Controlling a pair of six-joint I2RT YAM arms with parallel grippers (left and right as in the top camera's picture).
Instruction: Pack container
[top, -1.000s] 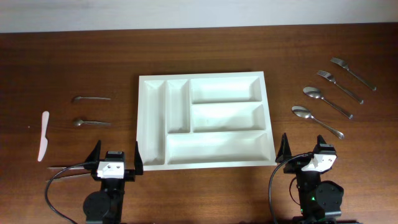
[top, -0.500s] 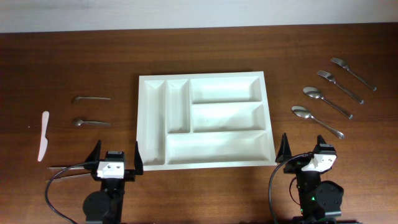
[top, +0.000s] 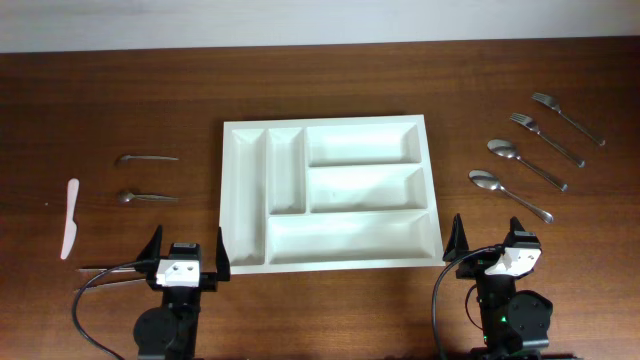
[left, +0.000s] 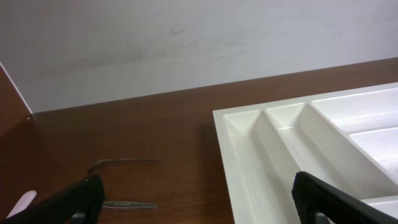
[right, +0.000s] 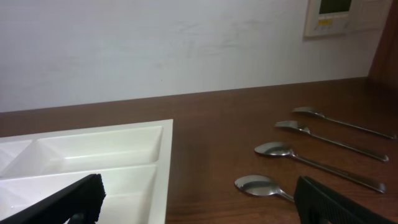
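Jaws on both arms are seen spread to their widest, and nothing is pinched or touched by either. The left gripper (top: 188, 240) is found at the lower left of the overhead frame, just off the lower left corner of the container (top: 228, 200). The right gripper (top: 488, 238) is found at the lower right, just off the lower right corner. In the left wrist view the black fingers (left: 78, 200) are shown only as dark matte wedges at the bottom corners.

The container is laid flat at the centre of the overhead frame, between the grippers and a little above them. It is moulded from smooth white plastic as a rectangle with rounded inner corners. Two narrow upright compartments are set on its left and three wide ones on its right and along the bottom. Only white floor is shown in each.

The table (top: 120, 90) is made of dark reddish-brown wood with a fine grain. At the right of the frame, well apart from the container, polished metal pieces are laid slanted and parallel: a spoon (top: 510, 195), a second spoon (top: 525, 163), a fork (top: 545, 138) and a second fork (top: 567, 117). At the left, a small spoon (top: 147, 158) and a second small spoon (top: 148, 197) are laid with handles pointing right. A flat white knife (top: 70, 217) is laid near the left edge.
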